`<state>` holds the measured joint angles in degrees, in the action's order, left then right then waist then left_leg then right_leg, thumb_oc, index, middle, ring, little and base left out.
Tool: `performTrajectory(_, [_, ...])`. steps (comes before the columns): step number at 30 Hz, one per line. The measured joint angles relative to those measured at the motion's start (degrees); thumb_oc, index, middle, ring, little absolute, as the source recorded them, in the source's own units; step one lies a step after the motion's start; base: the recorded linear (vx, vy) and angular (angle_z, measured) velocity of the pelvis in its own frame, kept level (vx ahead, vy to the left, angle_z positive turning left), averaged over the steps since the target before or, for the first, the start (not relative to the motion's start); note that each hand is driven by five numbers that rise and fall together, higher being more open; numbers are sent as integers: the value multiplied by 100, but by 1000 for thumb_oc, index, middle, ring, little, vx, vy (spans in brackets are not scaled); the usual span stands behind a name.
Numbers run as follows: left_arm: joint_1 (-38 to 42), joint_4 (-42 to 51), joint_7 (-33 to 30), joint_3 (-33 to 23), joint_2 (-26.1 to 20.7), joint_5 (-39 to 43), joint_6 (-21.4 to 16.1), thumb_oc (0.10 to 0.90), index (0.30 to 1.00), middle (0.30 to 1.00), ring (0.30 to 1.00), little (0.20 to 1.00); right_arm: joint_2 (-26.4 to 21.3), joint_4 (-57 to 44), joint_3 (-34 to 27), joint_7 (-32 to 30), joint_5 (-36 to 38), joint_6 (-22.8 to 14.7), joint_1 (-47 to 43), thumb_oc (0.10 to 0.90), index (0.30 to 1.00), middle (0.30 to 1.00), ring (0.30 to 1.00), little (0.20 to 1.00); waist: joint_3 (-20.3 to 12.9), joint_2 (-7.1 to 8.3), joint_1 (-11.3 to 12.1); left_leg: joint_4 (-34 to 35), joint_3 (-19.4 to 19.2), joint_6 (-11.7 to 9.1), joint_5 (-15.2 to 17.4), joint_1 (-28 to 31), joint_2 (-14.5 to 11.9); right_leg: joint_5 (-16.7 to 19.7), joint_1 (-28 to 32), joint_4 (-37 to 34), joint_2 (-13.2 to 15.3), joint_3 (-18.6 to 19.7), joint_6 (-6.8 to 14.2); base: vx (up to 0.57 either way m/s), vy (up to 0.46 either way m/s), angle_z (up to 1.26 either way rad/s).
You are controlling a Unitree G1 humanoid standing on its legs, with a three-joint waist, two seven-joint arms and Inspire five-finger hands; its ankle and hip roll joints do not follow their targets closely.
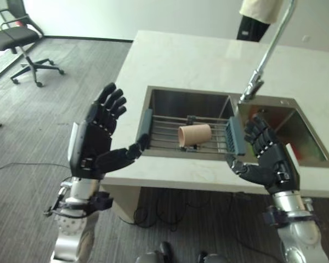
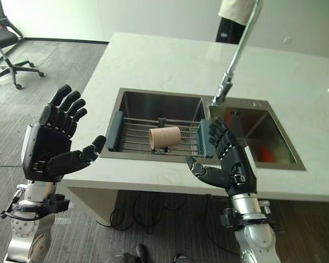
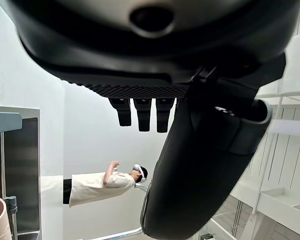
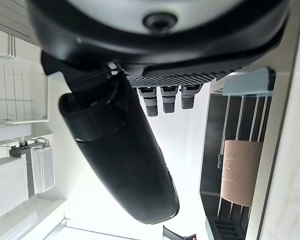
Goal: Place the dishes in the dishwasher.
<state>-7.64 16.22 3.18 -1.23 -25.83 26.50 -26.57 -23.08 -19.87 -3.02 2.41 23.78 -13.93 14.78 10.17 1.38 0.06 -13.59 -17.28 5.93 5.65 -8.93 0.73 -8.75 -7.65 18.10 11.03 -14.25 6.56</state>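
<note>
there, paper cup [image 1: 194,134] sideways on rack [image 1: 170,134], mouth left

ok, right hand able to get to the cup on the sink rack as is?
Probably yes. The right hand is open, raised beside the rack's end, and the paper cup lies on its side with nothing over it. Nothing stands between them.

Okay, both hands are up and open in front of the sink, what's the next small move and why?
Probably bring the right hand forward and down toward the tan paper cup. The cup lies on its side on the wire rack with grey end grips across the steel sink, nearer this hand. The left hand is raised off the counter's edge, also open and holding nothing.
</note>
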Motion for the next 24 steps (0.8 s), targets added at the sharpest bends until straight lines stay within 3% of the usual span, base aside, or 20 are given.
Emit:
performTrajectory(1, [20,-13,-5,-3,23,-2,1,800,900,900,900,900,7,0,18,27,3,2,-81,800,900,900,900,900,25,7,-2,28,-50,-181,17,-44,7,19,-278,157,183,1,25,289,-350,-44])
performTrajectory(2, [34,-55,-4,-38,34,-13,-4,800,900,900,900,900,75,8,87,38,4,12,-183,800,900,900,900,900,31,118,13,-126,-71,-478,106,-116,92,102,-567,225,434,66,135,335,-390,-65])
performTrajectory(3, [105,-124,-35,-57,43,-31,142,800,900,900,900,900,62,-66,255,103,-13,41,-341,800,900,900,900,900,189,185,21,-1293,394,-126,828,-279,3,247,-1006,320,878,414,439,338,-400,-42])
performTrajectory(5, [50,-116,24,28,30,-41,278,800,900,900,900,900,76,-58,352,132,-15,106,-232,800,900,900,900,900,188,190,-92,-1281,575,-149,831,-299,-83,315,-1064,273,742,587,363,100,-123,14])
performTrajectory(7, [-1,-71,91,98,-6,-39,287,800,900,900,900,900,73,-54,334,128,-14,108,-169,800,900,900,900,900,164,291,-131,-1215,674,-235,736,-279,-74,439,-937,68,593,633,299,0,0,40])
performTrajectory(9, [-66,11,133,141,-3,-41,340,800,900,900,900,900,75,-7,284,121,-14,109,-183,800,900,900,900,900,169,282,-134,-1187,830,-393,701,-246,-90,1090,-876,-45,499,624,138,469,-548,21])
performTrajectory(10, [-95,14,135,225,115,-11,339,800,900,900,900,900,48,190,286,125,-35,62,-165,800,900,900,900,900,148,225,-133,-1062,901,-659,758,-195,-189,1033,-934,129,459,650,159,556,-658,10])
performTrajectory(11, [-84,-43,75,261,414,68,393,800,900,900,900,900,-48,602,267,131,-81,59,-208,800,900,900,900,900,65,333,-152,-732,847,-787,636,42,-184,611,-1073,769,488,644,257,298,-398,-27])
performTrajectory(12, [-376,347,75,372,496,246,457,800,900,900,900,900,-299,410,119,62,-112,376,152,800,900,900,900,900,15,300,1,-662,760,-855,573,252,-504,251,-925,873,185,336,-312,300,-398,-20])
performTrajectory(13, [-412,383,128,332,360,250,462,800,900,900,900,900,-281,401,120,56,-114,374,149,800,900,900,900,900,4,253,-50,-416,760,-1006,421,396,-632,213,-789,802,8,218,-387,312,-432,-24])
performTrajectory(14, [-323,444,140,315,188,251,456,800,900,900,900,900,-302,394,107,18,-112,368,67,800,900,900,900,900,-8,255,-161,-46,793,-1141,46,651,-719,89,-676,760,-112,107,-568,170,-218,4])
performTrajectory(16, [-166,444,202,338,221,246,455,800,900,900,900,900,-371,391,95,11,-113,370,-91,800,900,900,900,900,-3,268,-148,-171,867,-1178,-243,599,-731,-22,-679,834,-152,82,-721,127,-75,3])
performTrajectory(18, [-163,394,358,349,250,237,421,800,900,900,900,900,-364,390,93,14,-113,375,-155,800,900,900,900,900,2,261,-141,-685,1009,-1106,-126,287,-709,-67,-495,702,-128,78,-795,108,120,2])
performTrajectory(20, [-188,399,608,322,227,264,352,800,900,900,900,900,-310,391,-37,23,-122,359,-143,800,900,900,900,900,-59,67,-202,-197,817,-1097,15,186,-603,-84,-315,449,-236,-51,-773,68,230,14])
performTrajectory(21, [-168,398,825,245,213,273,319,800,900,900,900,900,-312,411,-118,24,-130,376,-218,800,900,900,900,900,-68,-245,-160,-212,926,-1012,45,-35,-751,-46,-296,402,-505,-156,-820,49,198,3])
performTrajectory(22, [-168,341,892,243,205,223,319,800,900,900,900,900,-360,407,-42,37,-229,404,-230,800,900,900,900,900,-123,-345,-166,-217,1155,-978,65,15,-712,-70,-308,426,-577,-159,-839,54,213,-8])
performTrajectory(24, [-127,348,898,178,183,-13,329,800,900,900,900,900,-386,401,-98,83,-289,409,-200,800,900,900,900,900,-147,-366,-196,-229,1093,-975,27,-10,-687,-46,-369,437,-515,-148,-801,43,130,-1])
